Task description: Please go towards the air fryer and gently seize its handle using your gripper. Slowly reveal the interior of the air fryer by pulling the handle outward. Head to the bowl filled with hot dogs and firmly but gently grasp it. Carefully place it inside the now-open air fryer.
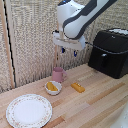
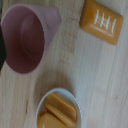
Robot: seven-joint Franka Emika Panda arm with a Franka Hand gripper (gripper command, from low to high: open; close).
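The black air fryer (image 1: 111, 52) stands at the exterior view's right, its drawer shut, with the handle (image 1: 103, 56) on the front. The white bowl (image 1: 53, 88) with yellow-orange hot dogs (image 1: 52, 87) sits on the wooden table. My gripper (image 1: 69, 51) hangs high above the table, over the pink mug and left of the air fryer, with its blue-tipped fingers (image 1: 63, 50) apart and nothing between them. The wrist view looks down on the bowl (image 2: 46, 98) and its hot dogs (image 2: 59, 111).
A pink mug (image 1: 59, 75) (image 2: 25, 42) stands just behind the bowl. A flat orange rectangular piece (image 1: 77, 87) (image 2: 102, 22) lies beside it. A large patterned plate (image 1: 29, 110) sits at the front left. A woven screen backs the table.
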